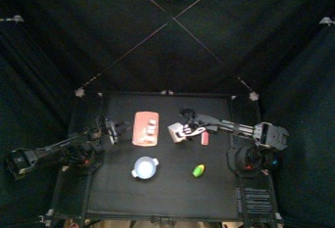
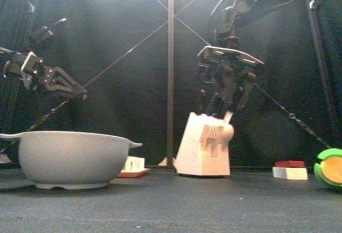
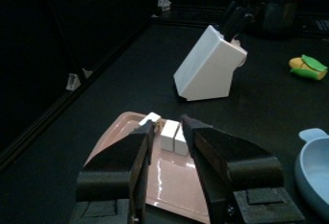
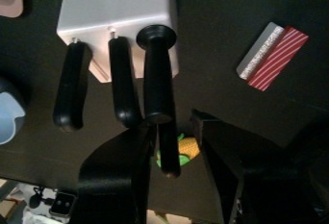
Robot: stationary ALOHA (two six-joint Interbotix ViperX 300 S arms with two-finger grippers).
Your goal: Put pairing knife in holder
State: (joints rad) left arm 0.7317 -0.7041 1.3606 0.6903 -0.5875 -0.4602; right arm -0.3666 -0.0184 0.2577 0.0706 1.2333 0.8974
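Observation:
The white holder (image 4: 115, 12) stands mid-table (image 1: 177, 130), right of the salmon board. Four black handles stick out of it. The paring knife's handle (image 4: 157, 74) is the one nearest my right gripper (image 4: 180, 165), its blade hidden inside the block. The right jaws stand open on either side of that handle's end, with a gap showing. From the front the right gripper (image 2: 230, 102) hangs just above the holder (image 2: 205, 145). My left gripper (image 3: 167, 134) is open, holding nothing, just left of the salmon board (image 3: 135, 165).
A white-and-blue bowl (image 2: 74, 157) sits at the front left. A green-and-yellow toy (image 1: 201, 170) lies at the front right. A red-and-white striped block (image 4: 272, 55) rests right of the holder. Small white blocks (image 3: 161, 127) lie on the board.

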